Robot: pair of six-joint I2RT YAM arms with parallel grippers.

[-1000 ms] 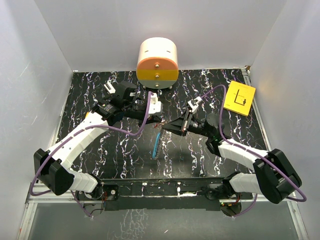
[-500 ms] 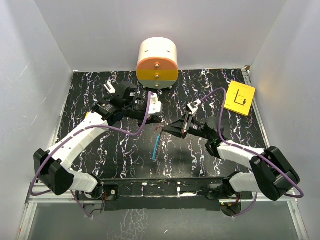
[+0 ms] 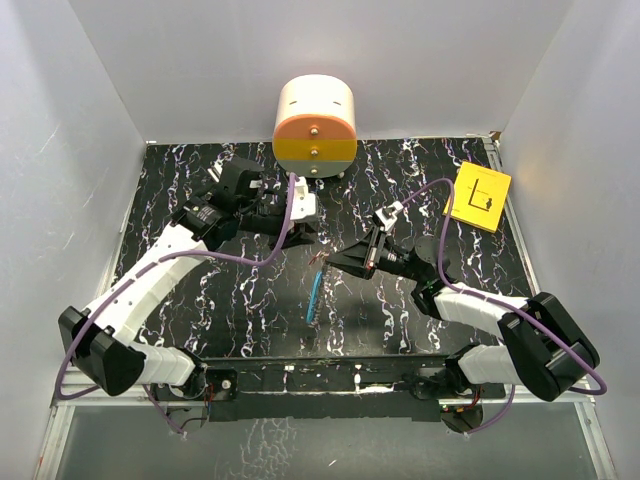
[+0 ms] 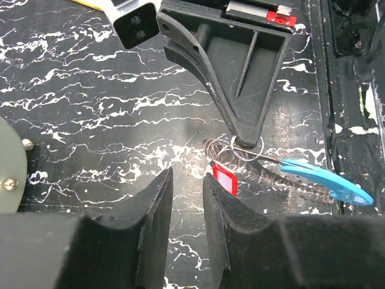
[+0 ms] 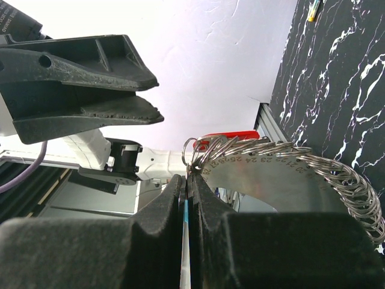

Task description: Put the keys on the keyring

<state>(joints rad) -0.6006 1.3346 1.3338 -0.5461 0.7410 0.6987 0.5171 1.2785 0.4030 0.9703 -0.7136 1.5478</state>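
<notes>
The keyring hangs edge-on from my right gripper [image 3: 337,262], its blue band [image 3: 314,298] pointing down over the black marbled table [image 3: 200,290]. In the right wrist view my right gripper [image 5: 187,180] is shut on the wire rings at the keyring's end, with the rest of the coil [image 5: 337,174] and the red key [image 5: 225,139] just beyond the tips. In the left wrist view the red key [image 4: 224,179] hangs on the rings beside the blue band [image 4: 328,183]. My left gripper [image 4: 186,186] is open and empty, a little short of the key. It also shows in the top view [image 3: 300,222].
An orange-and-white drum [image 3: 315,125] stands at the back middle; its edge shows in the left wrist view [image 4: 9,174]. A yellow card [image 3: 479,196] lies at the back right. White walls close in the table on three sides.
My left gripper has moved only slightly and is still close to the keyring. My right gripper has barely moved, and the keyring hangs about where it did.
</notes>
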